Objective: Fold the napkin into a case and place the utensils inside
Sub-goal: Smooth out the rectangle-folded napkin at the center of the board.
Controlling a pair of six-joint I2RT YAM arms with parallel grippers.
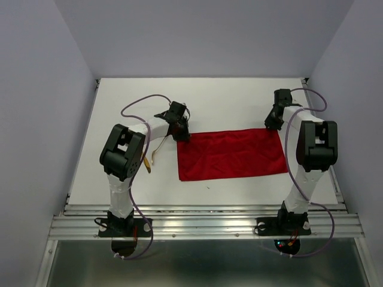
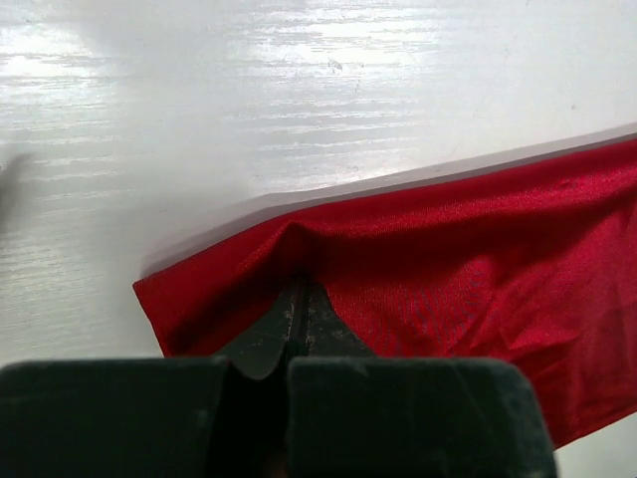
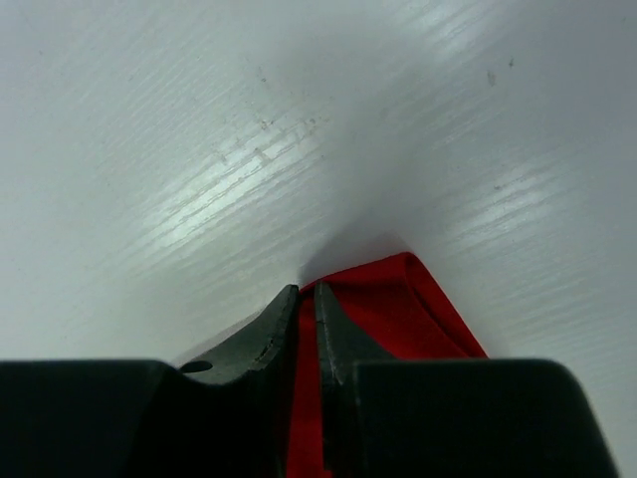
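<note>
The red napkin (image 1: 230,154) lies as a wide flat rectangle in the middle of the table; no case is in view. My left gripper (image 1: 181,136) is at its far left corner. In the left wrist view the left gripper (image 2: 301,284) is shut, with the napkin (image 2: 448,259) bunched up at its tips. My right gripper (image 1: 274,124) is at the far right corner. In the right wrist view the right gripper (image 3: 307,291) is slightly open at the napkin's edge, with red cloth between the jaws. The utensils (image 1: 154,153) lie left of the napkin, partly hidden under my left arm.
The white table (image 1: 239,101) ends in a metal rail (image 1: 203,224) at the near edge, where both arm bases are bolted. Grey walls close in the left, right and far sides.
</note>
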